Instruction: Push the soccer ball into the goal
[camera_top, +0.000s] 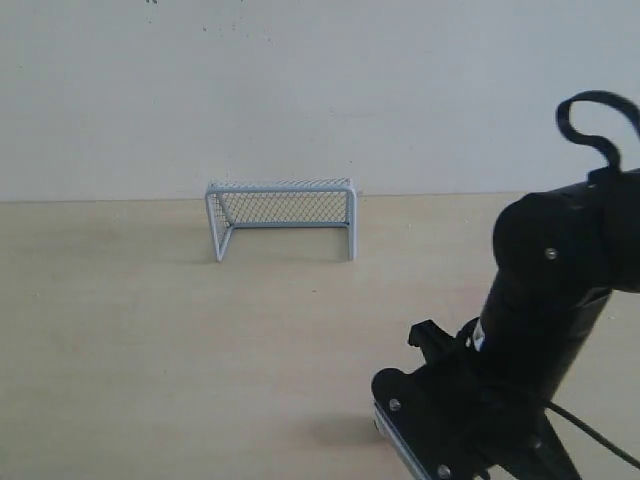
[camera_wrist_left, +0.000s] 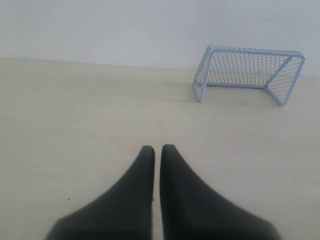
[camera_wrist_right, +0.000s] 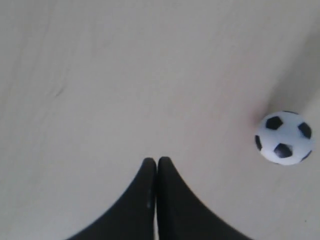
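The goal (camera_top: 281, 186), a low grey-white frame with mesh netting, stands at the back of the table against the wall, its mouth facing forward. It also shows in the left wrist view as the goal (camera_wrist_left: 254, 50), far beyond my left gripper (camera_wrist_left: 157, 148), which is shut with nothing in it, only a thin slit between the fingers. The soccer ball (camera_wrist_right: 284, 137), white with black patches, lies on the table off to one side of my right gripper (camera_wrist_right: 157, 161), which is shut and empty and apart from the ball. In the exterior view the ball is hidden.
My black right arm (camera_top: 545, 330) fills the lower right of the exterior view, low over the light wooden table (camera_top: 150, 330). A plain pale wall (camera_top: 300, 90) closes off the back just behind the goal.
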